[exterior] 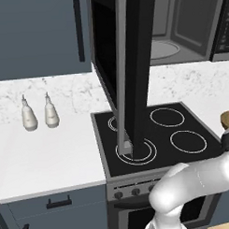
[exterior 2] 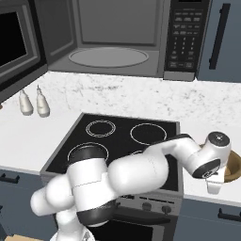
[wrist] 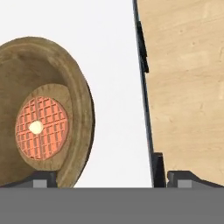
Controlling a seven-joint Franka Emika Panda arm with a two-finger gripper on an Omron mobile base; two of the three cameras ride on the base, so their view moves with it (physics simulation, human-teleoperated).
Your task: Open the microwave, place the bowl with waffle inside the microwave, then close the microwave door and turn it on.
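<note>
Fingers [wrist: 43,178] of the gripper [wrist: 111,179] stand wide apart and hold nothing; the rim of the bowl [wrist: 46,111] sits between them, close by the left finger. Inside the bowl lies a round orange waffle [wrist: 42,128] with a pale dot in its middle.

From the left base view, two small white bottles [exterior: 39,114] stand on the white counter [exterior: 43,156]. Next comes the microwave door [exterior: 133,73], swung wide open over the black stovetop [exterior: 159,133]. Behind it the microwave [exterior 2: 113,37] shows its grey inside and round turntable [exterior 2: 108,57]. Far right, the bowl rests on the counter beside the stove, with the white arm [exterior 2: 141,174] reaching over it.
</note>
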